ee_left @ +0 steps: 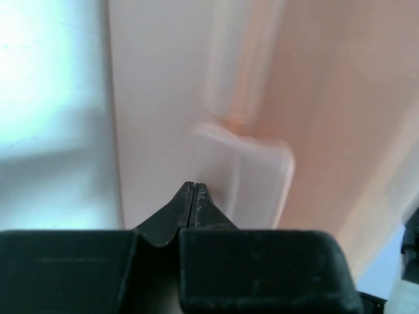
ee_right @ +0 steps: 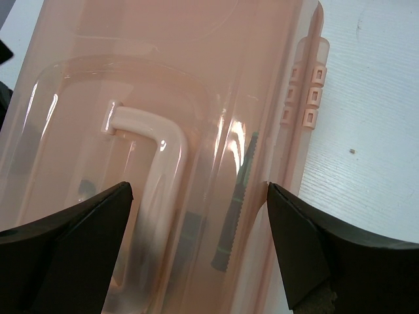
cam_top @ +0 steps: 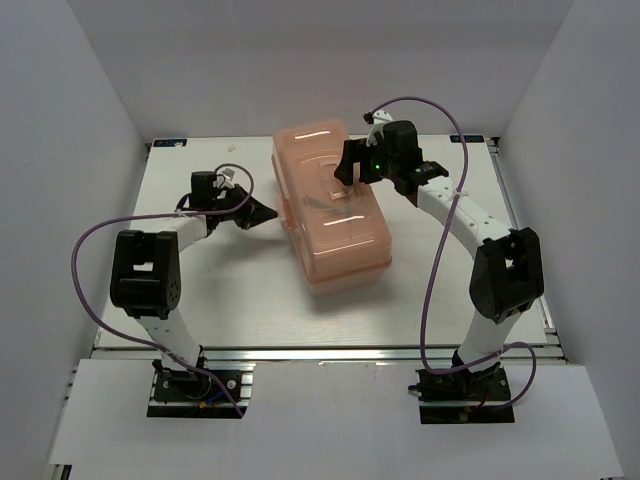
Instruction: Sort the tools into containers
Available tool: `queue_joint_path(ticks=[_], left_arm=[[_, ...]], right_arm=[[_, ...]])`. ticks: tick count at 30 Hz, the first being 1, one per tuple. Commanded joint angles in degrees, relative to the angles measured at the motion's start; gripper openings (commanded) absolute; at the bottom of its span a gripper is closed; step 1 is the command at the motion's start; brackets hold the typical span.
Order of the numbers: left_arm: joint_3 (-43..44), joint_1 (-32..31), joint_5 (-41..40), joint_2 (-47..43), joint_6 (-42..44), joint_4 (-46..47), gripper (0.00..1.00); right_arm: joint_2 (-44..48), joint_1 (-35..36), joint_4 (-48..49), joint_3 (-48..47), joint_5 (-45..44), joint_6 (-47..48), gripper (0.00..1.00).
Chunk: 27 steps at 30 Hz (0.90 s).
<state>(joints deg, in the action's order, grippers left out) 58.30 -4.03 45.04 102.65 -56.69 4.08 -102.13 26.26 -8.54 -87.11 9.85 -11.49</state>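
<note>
- Closed salmon-pink toolbox [cam_top: 332, 212] lies just above the middle of the desk [cam_top: 230, 300].
- Left fingers [ee_left: 195, 188], pressed together, point at its side wall beside a pale tab [ee_left: 258, 176].
- Right fingers [cam_top: 347, 170], spread wide, hang over the lid handle [ee_right: 160, 163].
- A dark-green strip with a toothed edge shows through the lid.
</note>
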Motion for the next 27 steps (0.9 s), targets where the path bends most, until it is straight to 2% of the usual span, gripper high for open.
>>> queue_joint_path(ticks=[1, 3, 14, 17, 21, 23, 26, 27], left_arm=[[7.60, -1.94, -1.59, -7.38, 6.13, -10.55, 0.00], [9.10, -2.21, -2.50, -7.73, 6.76, -15.23, 0.00], [7.53, -3.88, -2.76, -9.40, 6.59, -17.96, 0.00], [9.36, -3.44, -5.21, -11.06, 8.16, -20.41, 0.00], [10.78, 0.50, -13.89, -16.93, 10.10, -24.54, 0.00], [9.12, 2.79, -15.32, -18.80, 9.41, -24.99, 0.00], [1.93, 6.93, -13.67, -19.85, 6.86, -21.76, 0.00], [-3.58, 7.28, -12.35, -20.03, 4.50, -19.31, 0.00]], right_arm=[[-2.11, 1.86, -0.78, 0.89, 2.28, 1.03, 0.87], [-2.20, 1.86, -0.78, 0.72, 2.28, 1.03, 0.87], [-2.11, 1.86, -0.96, 0.80, 1.76, 1.55, 0.87], [-1.85, 1.86, -0.87, 0.98, 1.76, 1.82, 0.87], [-1.50, 1.78, -0.87, 1.50, 1.67, 1.90, 0.87], [-1.41, 1.86, -0.78, 1.59, 1.67, 2.08, 0.87], [-1.41, 1.86, -0.61, 1.59, 1.67, 2.08, 0.87], [-1.50, 1.86, -0.61, 1.59, 1.67, 2.08, 0.87]])
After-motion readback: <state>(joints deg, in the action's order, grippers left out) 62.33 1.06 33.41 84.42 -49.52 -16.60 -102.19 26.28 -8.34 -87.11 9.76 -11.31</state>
